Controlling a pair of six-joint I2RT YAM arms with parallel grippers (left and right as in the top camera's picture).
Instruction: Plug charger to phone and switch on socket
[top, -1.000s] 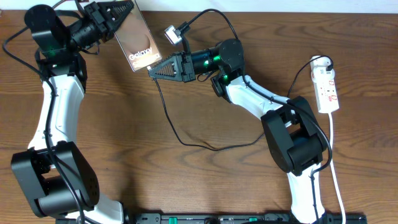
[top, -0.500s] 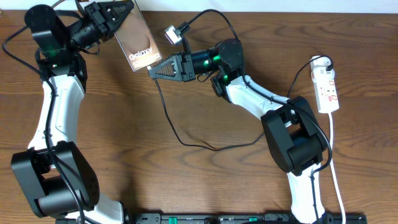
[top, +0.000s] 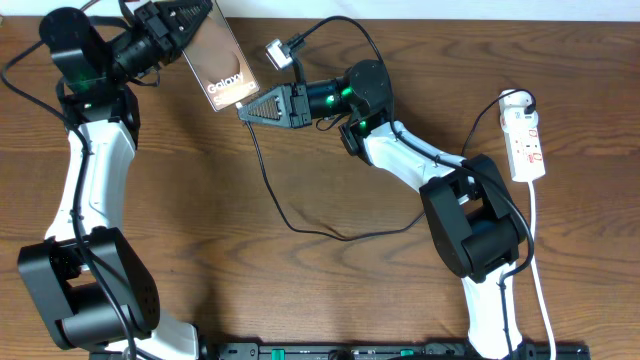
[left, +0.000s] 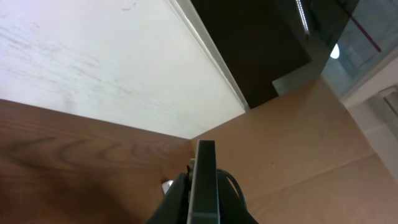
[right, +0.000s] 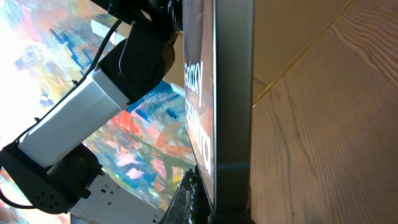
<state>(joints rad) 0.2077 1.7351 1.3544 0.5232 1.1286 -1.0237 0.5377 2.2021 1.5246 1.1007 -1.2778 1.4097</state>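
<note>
overhead straight down over brown wooden surface (top: 300, 290), wrist views close, edge-on to flat dark phone (top: 225, 72) all three share

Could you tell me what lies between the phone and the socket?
Overhead view: the right arm lies there, the right gripper at the phone's lower edge.

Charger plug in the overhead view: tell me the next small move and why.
Probably nudge the right tool slightly toward the lower edge of the phone to seat the plug. The left tool holds the phone raised, the right tool's tip sits at that edge, and the charger cable trails from it. Whether the plug is in cannot be seen.
</note>
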